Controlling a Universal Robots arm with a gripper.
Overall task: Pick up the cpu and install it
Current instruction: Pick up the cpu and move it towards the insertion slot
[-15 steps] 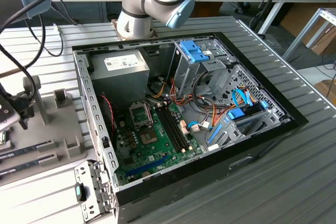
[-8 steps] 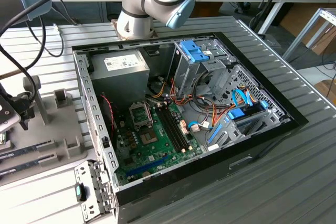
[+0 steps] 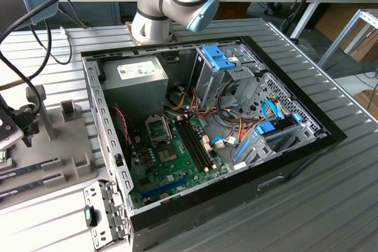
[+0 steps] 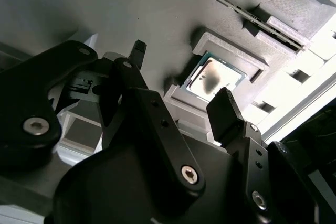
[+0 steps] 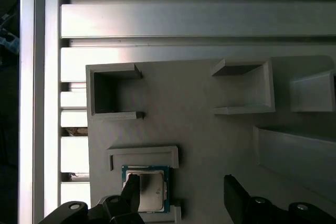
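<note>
The cpu, a small silver square with a thin green rim, lies flat in a shallow raised frame on a grey fixture plate. The plate rests on the slotted metal table. In the second wrist view the cpu catches the light, with a dark reflection across its top.

The hand hangs above it, spread wide and holding nothing. One of its black fingers overlaps an edge of the chip, while the other stands well off to the side over bare plate. I cannot tell how high the fingertips are above the chip.

In the exterior view, the open computer case lies on the table towards the right. Its green board faces up, with the empty socket near the power supply. The case is right beside the fixture plate.

The step in hand looks like the approach to the pick, with nothing grasped yet. A clean grip seems to call for centring the hand so that the fingers straddle the chip's opposite edges. It also means lowering between the frame walls without knocking the chip askew.
</note>
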